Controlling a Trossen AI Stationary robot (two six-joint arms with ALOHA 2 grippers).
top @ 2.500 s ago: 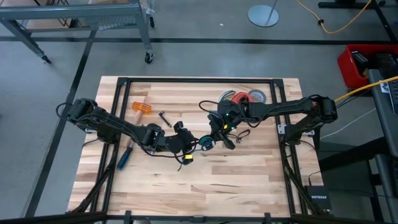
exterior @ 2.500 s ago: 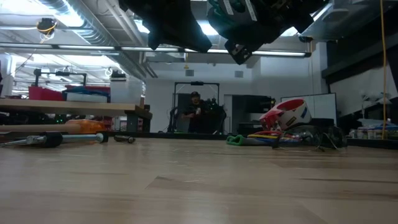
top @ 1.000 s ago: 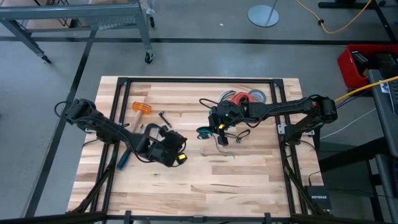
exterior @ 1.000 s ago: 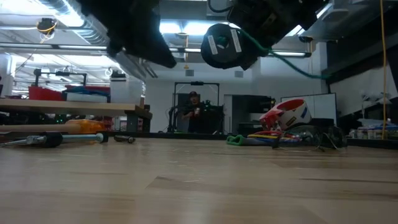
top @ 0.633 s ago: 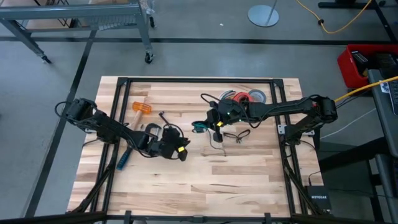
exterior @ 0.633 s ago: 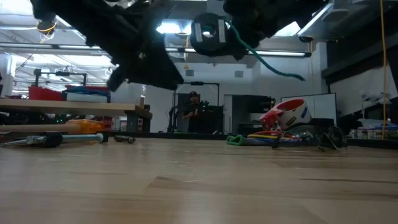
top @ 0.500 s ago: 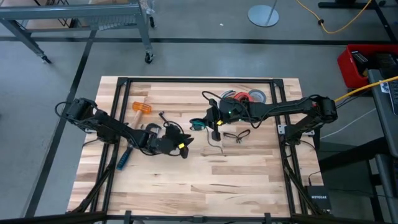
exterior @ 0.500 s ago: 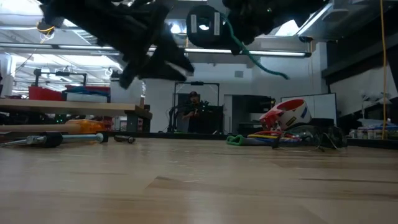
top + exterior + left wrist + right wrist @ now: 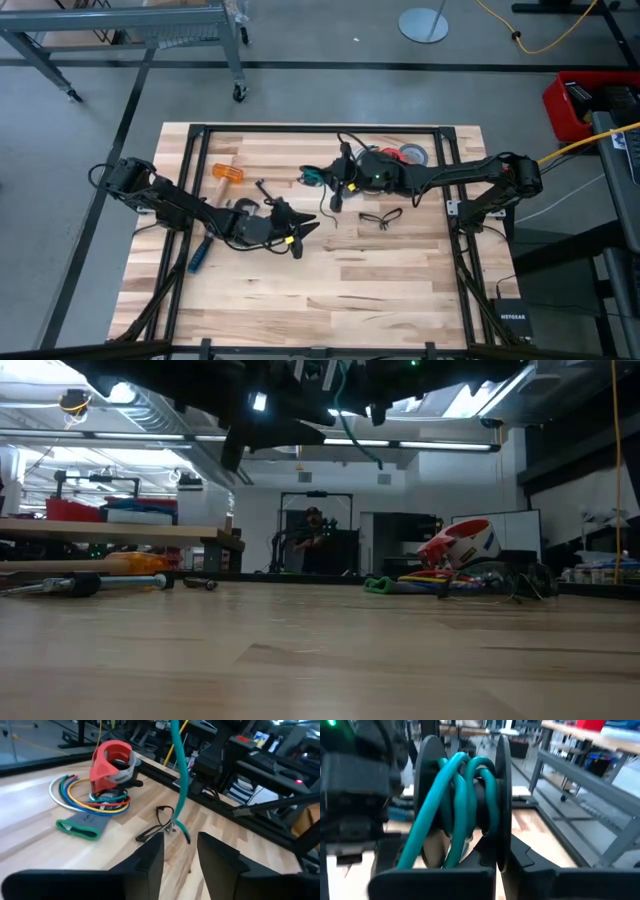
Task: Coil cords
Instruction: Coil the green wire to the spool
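Note:
The dark teal-green cord (image 9: 457,795) is wound on a black two-flanged spool (image 9: 311,177), which my right gripper (image 9: 326,183) holds above the table's far middle. The cord's free end hangs down from it (image 9: 178,775), clear of the table (image 9: 362,438). A pair of black-framed glasses (image 9: 378,216) lies loose on the wood, to the right of the spool; it also shows in the left wrist view (image 9: 159,824). My left gripper (image 9: 298,234) is open and empty over the table's middle, near-left of the spool, pointing toward the hanging cord. My right gripper is shut on the spool's right-hand flange (image 9: 501,837), whose lower rim goes down between the two fingers. The spool stands upright on edge in the hold, lifted clear of the table. The wound teal-green cord sits beside the fingers, and its tail hangs slack below.
An orange-headed mallet (image 9: 226,173), a small black clamp (image 9: 263,188) and a blue screwdriver (image 9: 200,256) lie at the left. Red and grey tape rolls (image 9: 398,155) and coloured cables (image 9: 90,800) lie at the far right. Bare wood spreads along the near side.
My right gripper has carried the spool up and toward the table's far-left, so the spool has risen out of the low view and the cord's tail swings clear of the wood. My left gripper has gone right and slightly far, toward the hanging cord.

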